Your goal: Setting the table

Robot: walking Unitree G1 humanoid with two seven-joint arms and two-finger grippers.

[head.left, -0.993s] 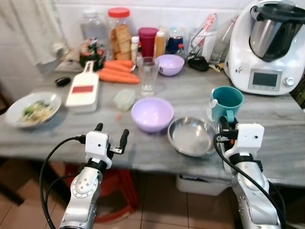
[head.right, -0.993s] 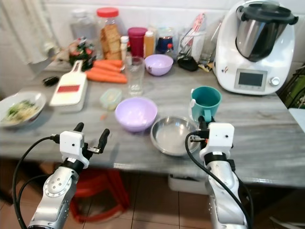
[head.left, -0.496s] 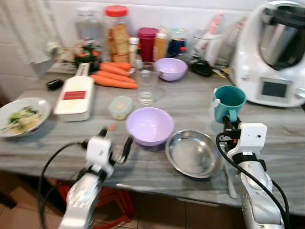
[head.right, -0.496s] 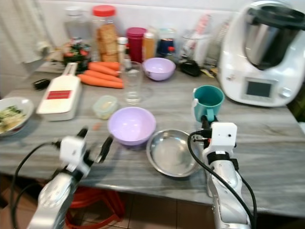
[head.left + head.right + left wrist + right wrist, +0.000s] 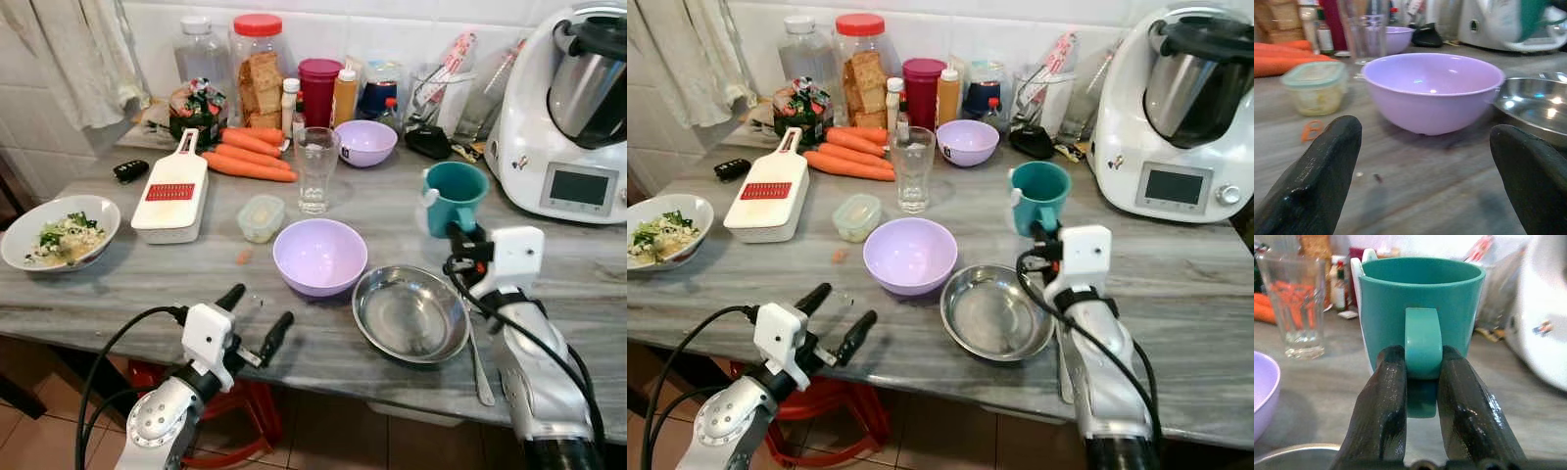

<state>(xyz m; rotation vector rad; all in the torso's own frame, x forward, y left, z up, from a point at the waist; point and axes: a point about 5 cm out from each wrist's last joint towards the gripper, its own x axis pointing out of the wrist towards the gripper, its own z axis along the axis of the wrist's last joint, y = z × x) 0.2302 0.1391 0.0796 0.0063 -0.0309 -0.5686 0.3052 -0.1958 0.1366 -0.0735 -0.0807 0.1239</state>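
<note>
the teal mug (image 5: 1420,308) is held upright, handle clamped by the right gripper (image 5: 1422,396), mouth upward. the left gripper (image 5: 1425,161) is spread apart before the empty lilac bowl (image 5: 1432,90).

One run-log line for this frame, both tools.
right tool: shut on teal mug handle | left tool: open, facing purple bowl | steel bowl: beside purple bowl

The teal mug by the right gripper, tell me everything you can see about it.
The teal mug is a glossy, plain, straight-sided cup that looks ceramic or plastic. It is held upright above the grey marbled counter, in front of the white kitchen machine and behind the steel bowl. Its loop handle faces the robot, and the right gripper has its two black fingers shut on that handle, one on each side. Something white sits against its left side.
</note>
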